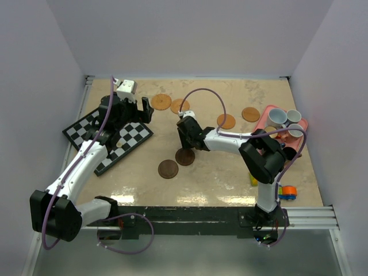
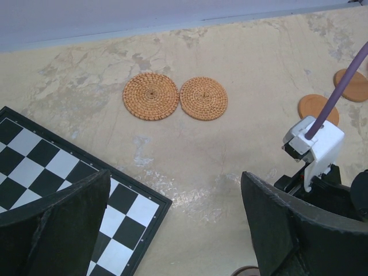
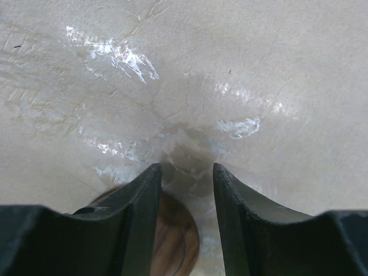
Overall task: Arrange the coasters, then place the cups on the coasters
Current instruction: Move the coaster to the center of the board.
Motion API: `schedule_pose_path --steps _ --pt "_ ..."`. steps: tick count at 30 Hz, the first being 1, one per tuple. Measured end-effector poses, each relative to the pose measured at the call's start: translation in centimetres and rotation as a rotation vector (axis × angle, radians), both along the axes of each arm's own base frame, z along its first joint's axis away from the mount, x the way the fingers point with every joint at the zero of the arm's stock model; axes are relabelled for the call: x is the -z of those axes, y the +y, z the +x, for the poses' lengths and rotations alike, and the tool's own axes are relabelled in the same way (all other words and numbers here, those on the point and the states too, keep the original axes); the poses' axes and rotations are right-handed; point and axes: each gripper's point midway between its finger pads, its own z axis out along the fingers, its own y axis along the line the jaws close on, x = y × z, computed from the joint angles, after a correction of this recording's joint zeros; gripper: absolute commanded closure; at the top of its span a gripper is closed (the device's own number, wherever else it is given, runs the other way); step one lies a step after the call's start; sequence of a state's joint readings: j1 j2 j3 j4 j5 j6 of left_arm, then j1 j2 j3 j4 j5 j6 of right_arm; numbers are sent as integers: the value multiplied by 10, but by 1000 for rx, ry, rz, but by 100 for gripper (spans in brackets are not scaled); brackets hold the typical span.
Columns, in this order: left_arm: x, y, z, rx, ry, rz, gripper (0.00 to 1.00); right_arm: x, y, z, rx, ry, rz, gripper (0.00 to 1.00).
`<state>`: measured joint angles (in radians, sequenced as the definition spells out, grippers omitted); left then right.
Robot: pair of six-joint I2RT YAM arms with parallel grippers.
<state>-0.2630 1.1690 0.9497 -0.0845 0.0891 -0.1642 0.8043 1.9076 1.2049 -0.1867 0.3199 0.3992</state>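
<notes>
In the middle of the desk (image 1: 218, 178), the right arm's fingers (image 3: 144, 213) are hanging low over one dark brown coaster (image 1: 184, 156). They are standing a little apart, pinching nothing, with bare desk showing between them, and the other dark brown coaster (image 1: 168, 169) is lying just beside the first. The left arm's fingers (image 2: 63, 224) are standing wide apart above the edge of a checkerboard (image 1: 135, 133), near two woven tan coasters (image 2: 151, 96) lying side by side. Two plain tan coasters (image 1: 226, 121) are lying farther right, and pale cups (image 1: 277, 118) are sitting in the pink tray (image 1: 303, 122).
</notes>
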Motion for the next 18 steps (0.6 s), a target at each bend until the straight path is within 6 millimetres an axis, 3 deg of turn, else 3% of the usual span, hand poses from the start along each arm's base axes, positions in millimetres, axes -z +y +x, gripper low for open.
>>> schedule_pose_path --steps 8,18 --pt "0 1 1 -7 0 2 0 8 11 3 -40 -6 12 69" --pt "0 1 1 -7 0 2 0 11 15 -17 -76 -23 29 76"
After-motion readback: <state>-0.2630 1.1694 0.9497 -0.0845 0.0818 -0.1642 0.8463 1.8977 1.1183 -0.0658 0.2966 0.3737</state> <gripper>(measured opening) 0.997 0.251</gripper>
